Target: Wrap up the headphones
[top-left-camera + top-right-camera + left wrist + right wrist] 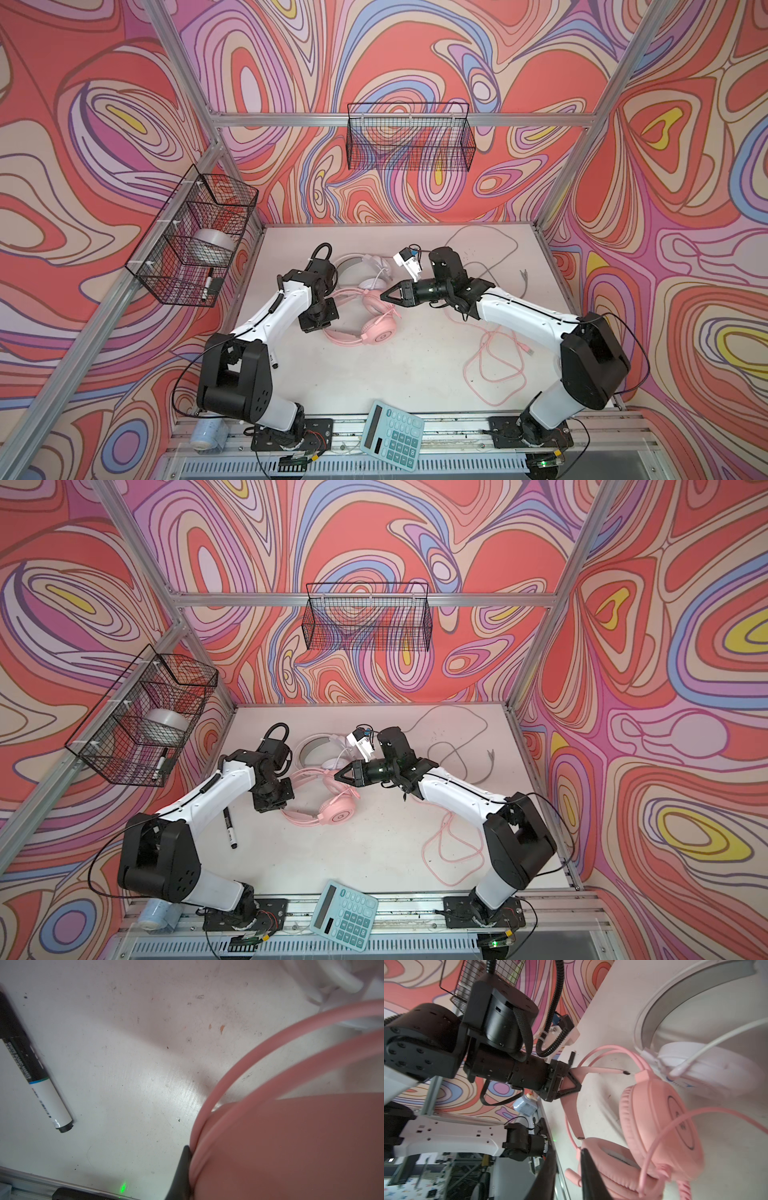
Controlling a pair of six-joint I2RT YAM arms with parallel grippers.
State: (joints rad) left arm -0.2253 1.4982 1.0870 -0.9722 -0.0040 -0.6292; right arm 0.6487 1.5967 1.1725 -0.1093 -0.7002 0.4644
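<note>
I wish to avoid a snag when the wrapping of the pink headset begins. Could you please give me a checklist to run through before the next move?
1. Left gripper holds the pink headset by its headband: ok, jaws shut on the band.
2. Right gripper free to take the cable: ok, jaws apart, nothing between them.
3. Pink cable free to pull: cannot tell; it lies in loose loops, and part runs under the right arm.
4. White headset clear of the pink one: not ok, its ear cup lies right against the pink band.
5. Marker out of the way: ok, it lies apart from both headsets.
</note>
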